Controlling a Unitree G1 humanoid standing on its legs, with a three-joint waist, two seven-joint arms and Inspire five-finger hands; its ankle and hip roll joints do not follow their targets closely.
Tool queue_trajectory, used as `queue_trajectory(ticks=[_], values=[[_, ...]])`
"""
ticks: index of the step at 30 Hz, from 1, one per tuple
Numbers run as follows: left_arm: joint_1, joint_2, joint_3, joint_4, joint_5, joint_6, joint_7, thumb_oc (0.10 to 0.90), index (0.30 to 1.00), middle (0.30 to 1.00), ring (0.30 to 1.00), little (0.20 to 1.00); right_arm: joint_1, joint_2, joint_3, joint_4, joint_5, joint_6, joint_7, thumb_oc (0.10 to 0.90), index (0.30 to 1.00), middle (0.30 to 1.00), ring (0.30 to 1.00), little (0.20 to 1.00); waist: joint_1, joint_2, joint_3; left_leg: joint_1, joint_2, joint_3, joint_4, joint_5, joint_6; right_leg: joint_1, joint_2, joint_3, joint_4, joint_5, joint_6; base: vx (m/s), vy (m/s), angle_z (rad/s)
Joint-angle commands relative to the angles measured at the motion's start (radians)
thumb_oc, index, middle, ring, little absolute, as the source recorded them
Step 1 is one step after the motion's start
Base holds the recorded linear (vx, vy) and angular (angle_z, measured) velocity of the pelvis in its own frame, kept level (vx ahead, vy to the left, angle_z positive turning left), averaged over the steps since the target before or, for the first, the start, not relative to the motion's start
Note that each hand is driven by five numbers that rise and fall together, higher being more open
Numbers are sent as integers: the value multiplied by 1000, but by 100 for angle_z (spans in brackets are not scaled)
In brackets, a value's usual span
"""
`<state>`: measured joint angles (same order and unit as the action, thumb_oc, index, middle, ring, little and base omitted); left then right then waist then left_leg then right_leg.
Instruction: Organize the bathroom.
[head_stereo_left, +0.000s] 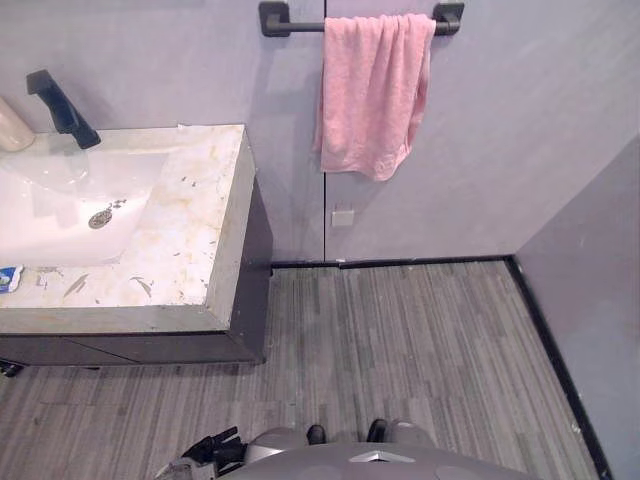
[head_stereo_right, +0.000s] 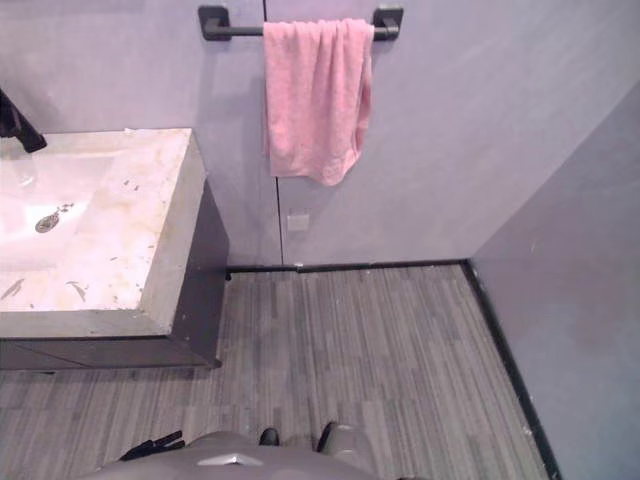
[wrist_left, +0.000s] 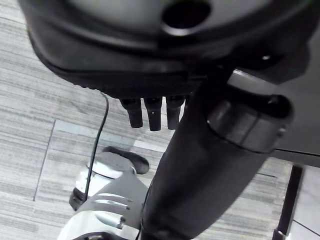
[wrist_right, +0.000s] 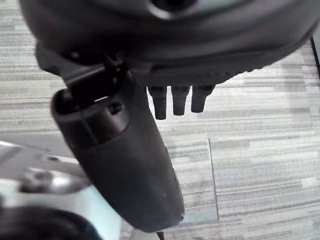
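A pink towel (head_stereo_left: 372, 90) hangs bunched over the right part of a black wall bar (head_stereo_left: 290, 22). To its left stands a marbled vanity counter (head_stereo_left: 190, 230) with a white basin (head_stereo_left: 60, 210) and a black faucet (head_stereo_left: 62, 108). A small blue and white item (head_stereo_left: 8, 278) lies at the counter's left edge, and a cream bottle (head_stereo_left: 12, 127) stands behind the basin. My left hand (wrist_left: 152, 112) hangs low over the floor, open and holding nothing. My right hand (wrist_right: 172, 102) hangs the same way over the grey planks, open.
Grey plank floor (head_stereo_left: 400, 340) stretches from the vanity to the right wall (head_stereo_left: 600, 300), edged by a dark skirting. A small white plate (head_stereo_left: 343, 217) sits on the back wall under the towel. The vanity's dark cabinet side (head_stereo_left: 255, 270) juts into the floor area.
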<state>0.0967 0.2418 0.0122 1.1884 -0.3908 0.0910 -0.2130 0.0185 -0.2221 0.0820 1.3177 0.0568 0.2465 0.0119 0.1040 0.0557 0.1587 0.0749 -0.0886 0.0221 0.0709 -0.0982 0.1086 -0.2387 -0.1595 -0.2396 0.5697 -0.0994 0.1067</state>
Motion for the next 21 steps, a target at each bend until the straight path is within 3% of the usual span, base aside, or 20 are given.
queue_trajectory(ticks=[1,2,3,6,9,10,12,14,18,19,21], values=[[35,27,13,-2,0,-7,13,800,900,900,900,900,23,-15,13,-5,31,3,6,800,900,900,900,900,4,-17,-21,-32,-39,-31,88,-79,-40,71,-115,32,-180,140,37,160,-372,-2],[32,27,11,-7,-6,-14,20,800,900,900,900,900,14,-17,15,-9,33,9,11,800,900,900,900,900,2,-40,-12,-45,-42,-33,115,-104,-59,77,-134,49,-371,173,55,161,-413,-11],[27,29,16,-13,-14,-16,20,800,900,900,900,900,6,-15,15,-12,31,19,12,800,900,900,900,900,-1,-58,-4,-50,-43,-38,138,-137,-70,76,-158,78,-494,255,81,162,-410,-10],[21,39,37,-31,-14,-1,22,800,900,900,900,900,-4,-5,13,-15,18,32,21,800,900,900,900,900,-1,-68,10,-55,-15,-40,168,-177,-90,60,-194,110,-595,325,108,194,-352,6],[29,54,60,-41,17,33,30,800,900,900,900,900,9,12,14,-22,12,48,31,800,900,900,900,900,-1,-77,18,-58,31,-59,209,-203,-118,66,-197,136,-542,288,132,334,-380,24],[51,46,75,-43,21,28,24,800,900,900,900,900,22,21,19,-27,-35,67,48,800,900,900,900,900,0,-78,9,-39,97,-56,214,-206,-153,68,-173,119,-486,227,140,439,-395,32],[56,44,85,-50,15,38,20,800,900,900,900,900,31,25,26,-26,-62,65,51,800,900,900,900,900,-2,-77,4,-23,133,-53,196,-193,-172,63,-151,107,-461,197,131,340,-290,7],[70,37,95,-59,35,40,10,800,900,900,900,900,51,24,36,-32,-74,78,49,800,900,900,900,900,-2,-84,-6,-25,179,-52,190,-153,-203,69,-115,93,-449,171,105,282,-250,-11],[94,24,92,-69,44,17,-7,800,900,900,900,900,60,14,32,-36,-81,80,45,800,900,900,900,900,6,-92,-24,-45,219,-50,207,-85,-224,92,-75,55,-465,150,65,184,-178,2],[106,22,91,-68,46,1,-7,800,900,900,900,900,61,9,26,-35,-86,79,44,800,900,900,900,900,5,-91,-33,-45,231,-46,209,-53,-231,95,-61,47,-466,141,52,216,-179,7],[132,18,88,-70,69,-55,-7,800,900,900,900,900,65,-9,17,-41,-109,74,57,800,900,900,900,900,-3,-95,-60,-61,287,4,283,69,-258,116,-14,16,-481,103,2,209,-194,21]])
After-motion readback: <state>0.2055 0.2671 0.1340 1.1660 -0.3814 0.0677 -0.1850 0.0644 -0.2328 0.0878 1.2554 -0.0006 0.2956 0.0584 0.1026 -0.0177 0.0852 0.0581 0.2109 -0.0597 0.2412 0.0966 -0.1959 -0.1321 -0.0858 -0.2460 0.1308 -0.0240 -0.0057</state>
